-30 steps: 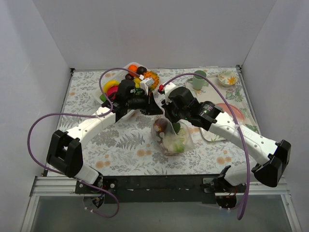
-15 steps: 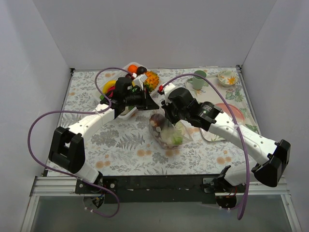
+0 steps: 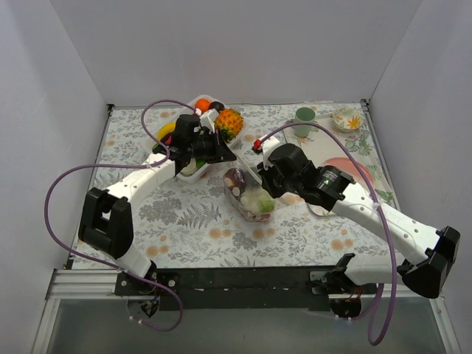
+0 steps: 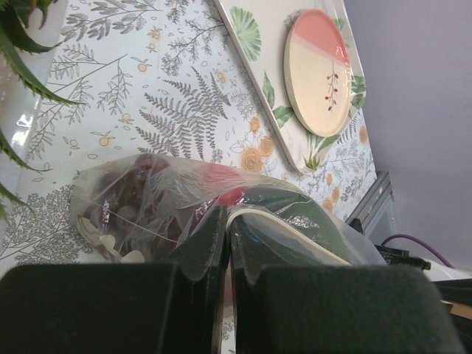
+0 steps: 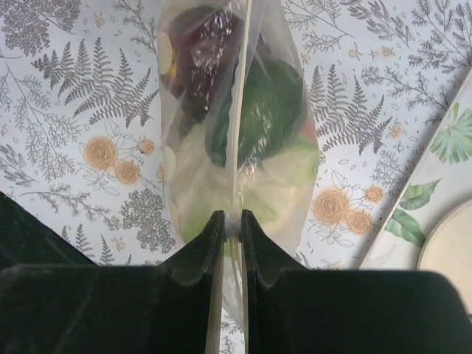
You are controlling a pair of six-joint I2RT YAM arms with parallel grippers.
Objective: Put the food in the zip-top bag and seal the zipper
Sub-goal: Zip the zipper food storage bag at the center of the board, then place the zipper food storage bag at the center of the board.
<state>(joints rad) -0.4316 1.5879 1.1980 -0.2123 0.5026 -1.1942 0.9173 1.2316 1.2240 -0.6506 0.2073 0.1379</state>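
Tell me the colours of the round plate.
The round plate is pink and cream; left wrist view.

The surface (image 3: 184, 221) is printed white with grey ferns and small orange-yellow roses. The zip-top bag (image 5: 236, 125) is clear; through it a dark purple grape bunch (image 5: 199, 51), a dark green piece (image 5: 265, 110), a pale green-white leafy vegetable (image 5: 199, 192) and a red fruit (image 4: 221, 179) are seen. The plate (image 4: 317, 70) is halved pink and cream with a dark red sprig; the tray (image 4: 247, 33) is white with green leaves.

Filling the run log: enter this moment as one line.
step: sealing | left gripper: shut on zip-top bag | right gripper: shut on zipper | food: inside bag
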